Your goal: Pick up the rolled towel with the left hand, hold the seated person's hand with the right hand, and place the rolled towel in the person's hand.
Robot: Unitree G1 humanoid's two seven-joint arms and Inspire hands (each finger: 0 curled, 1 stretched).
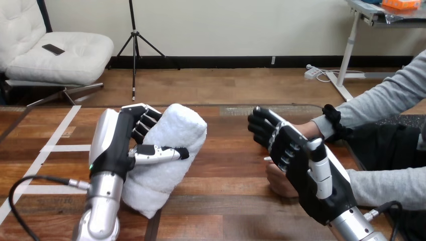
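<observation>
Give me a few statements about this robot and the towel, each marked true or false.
1. The left hand curls its fingers round the towel. True.
2. The towel lies in the person's hand. False: the left hand holds it, apart from the person.
3. The right hand is over the person's hand. True.
4. The towel is spread out flat. False: it is rolled.

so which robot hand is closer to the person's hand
Right. The right hand sits just over the person's hand, partly covering it; the left hand is well off to the left, curled round the rolled towel.
</observation>
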